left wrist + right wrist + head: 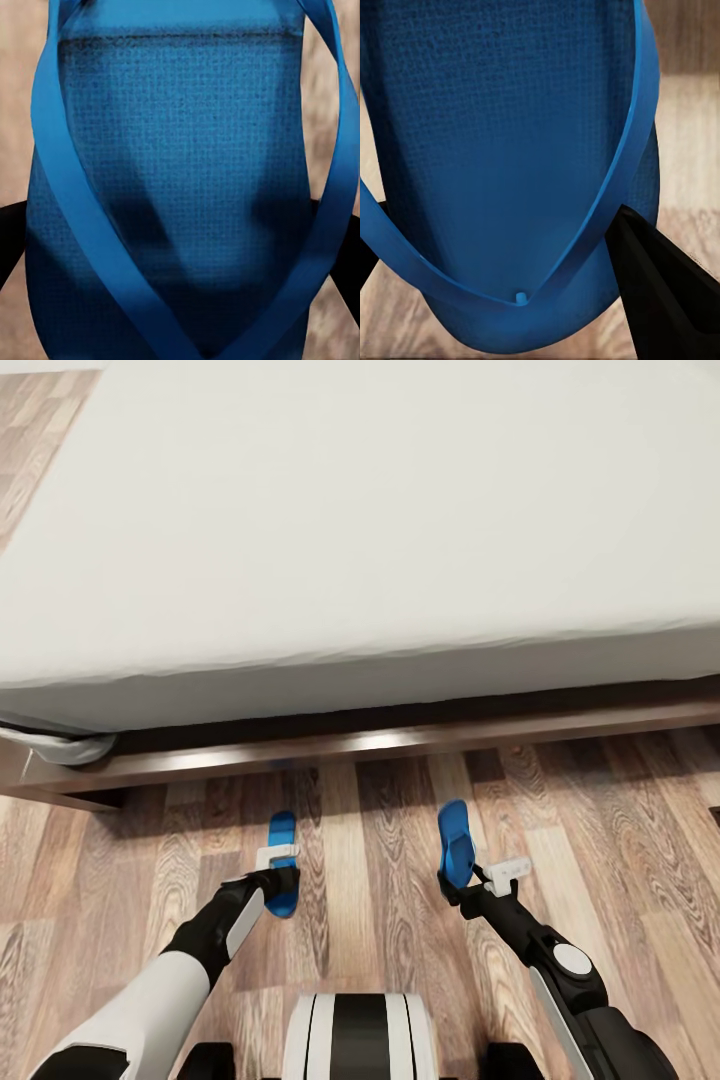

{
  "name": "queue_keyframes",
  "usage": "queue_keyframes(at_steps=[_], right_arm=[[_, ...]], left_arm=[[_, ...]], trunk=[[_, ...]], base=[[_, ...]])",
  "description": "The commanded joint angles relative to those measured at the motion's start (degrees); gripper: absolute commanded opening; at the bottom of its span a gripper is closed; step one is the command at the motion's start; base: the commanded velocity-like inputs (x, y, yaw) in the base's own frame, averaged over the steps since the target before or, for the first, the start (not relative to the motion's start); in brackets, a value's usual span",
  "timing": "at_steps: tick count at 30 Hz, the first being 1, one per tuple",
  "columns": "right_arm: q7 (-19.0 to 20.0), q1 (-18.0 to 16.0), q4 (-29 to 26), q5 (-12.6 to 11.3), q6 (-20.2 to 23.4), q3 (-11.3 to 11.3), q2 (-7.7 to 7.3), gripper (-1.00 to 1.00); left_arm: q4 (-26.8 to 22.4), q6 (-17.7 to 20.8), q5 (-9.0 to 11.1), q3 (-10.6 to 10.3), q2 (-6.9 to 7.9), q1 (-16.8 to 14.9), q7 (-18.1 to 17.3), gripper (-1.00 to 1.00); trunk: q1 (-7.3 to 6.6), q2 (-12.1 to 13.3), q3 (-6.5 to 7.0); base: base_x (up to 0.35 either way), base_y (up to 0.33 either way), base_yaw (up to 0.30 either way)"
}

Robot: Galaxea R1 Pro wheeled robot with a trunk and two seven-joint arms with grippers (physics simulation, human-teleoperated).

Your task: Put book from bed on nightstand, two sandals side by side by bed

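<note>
A: Looking down from the head camera, we see the left gripper closed on one blue sandal and the right gripper closed on the other sandal, both over the wood plank floor in front of the bed.

B: Are we sure the fingers are clamped and not just beside them?

A: In the left wrist view the left sandal lies straight between the two dark fingers, one showing at each edge of the sole, pressed against it. In the right wrist view a dark finger sits against the sole's edge near the toe post of the right sandal, with a sliver of the other finger at the opposite edge. So we read both pairs of fingers as closed on a sandal across its width.

B: How do the two sandals lie relative to each other?

A: Well apart, with bare floor between them, each pointing lengthwise towards the bed frame. The right one is tilted, its sole turned partly on edge. Whether either touches the floor, we cannot tell.

B: And the bed?

A: Its light grey mattress spans the upper part of the head view, the dark wood frame running just beyond the sandals.
</note>
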Motion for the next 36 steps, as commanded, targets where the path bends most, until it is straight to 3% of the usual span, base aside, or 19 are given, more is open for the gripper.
queue_keyframes(at_steps=[1, 15, 16, 31, 36], right_arm=[[-0.01, -0.01, -0.08, -0.56, 0.38, 0.04, -0.04, -1.0], [-0.01, -0.01, -0.08, -0.56, 0.38, 0.04, -0.04, -1.0], [-0.01, -0.01, -0.08, -0.56, 0.38, 0.04, -0.04, -1.0], [-0.01, -0.01, -0.08, -0.56, 0.38, 0.03, -0.04, -1.0], [-0.01, -0.01, -0.06, -0.56, 0.52, 0.03, -0.04, -1.0]], left_arm=[[0.77, 0.21, 0.61, -0.25, 0.05, 0.02, 0.43, -1.0], [0.72, 0.21, 0.61, -0.25, 0.05, 0.02, 0.43, -1.0], [0.72, 0.21, 0.61, -0.25, 0.05, 0.04, 0.43, 1.0], [0.6, 0.21, 0.6, -0.25, -0.03, 0.11, 0.43, 1.0], [0.3, 0.21, 0.57, -0.25, -0.02, 0.11, 0.45, 1.0]], trunk=[[0.03, -0.02, -0.26], [0.05, -0.04, -0.48], [0.05, -0.04, -0.48], [0.05, -0.04, -0.48], [-0.08, 0.03, 0.62]], base=[[0.0, 0.0, 0.0], [0.0, 0.0, 0.0], [0.0, 0.0, 0.0], [0.0, 0.0, 0.0], [0.0, 0.0, 0.0]])
